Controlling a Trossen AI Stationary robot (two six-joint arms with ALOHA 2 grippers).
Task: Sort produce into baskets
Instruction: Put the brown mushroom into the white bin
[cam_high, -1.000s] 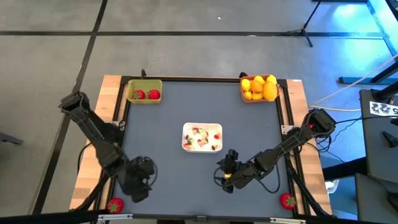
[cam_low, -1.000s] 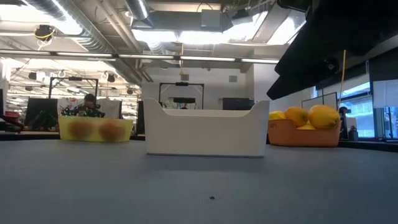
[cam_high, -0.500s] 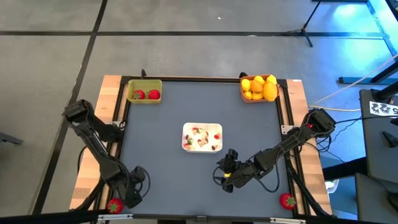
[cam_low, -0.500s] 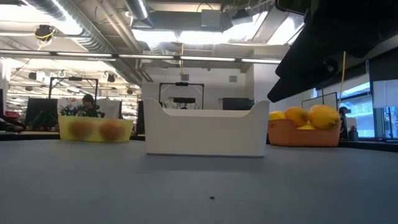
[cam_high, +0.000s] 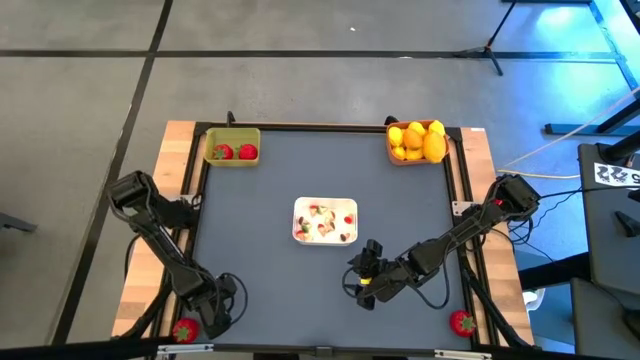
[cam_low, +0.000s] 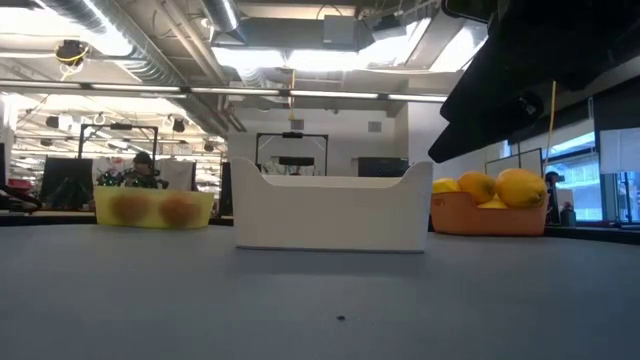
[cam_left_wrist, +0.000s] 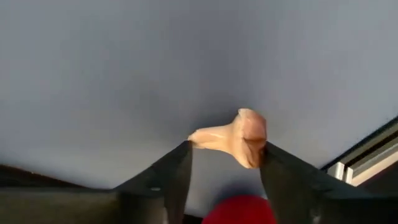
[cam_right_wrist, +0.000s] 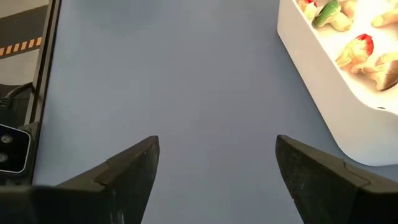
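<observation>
Left wrist view: pale tan toy food piece (cam_left_wrist: 239, 210) between end effector (cam_left_wrist: 224, 163) fingers

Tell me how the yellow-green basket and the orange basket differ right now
The yellow-green basket sits at the table's far left corner; the orange basket sits at the far right corner. The yellow-green basket holds just two red strawberries, low inside it, while the orange basket is heaped with yellow and orange citrus rising above its rim. Both are small square tubs against the table's far edge, flanking the white tray.

Two red strawberries (cam_high: 234, 152) in yellow-green basket (cam_high: 232, 137), lemons (cam_high: 418, 140) heaped in orange basket (cam_high: 396, 157).
</observation>
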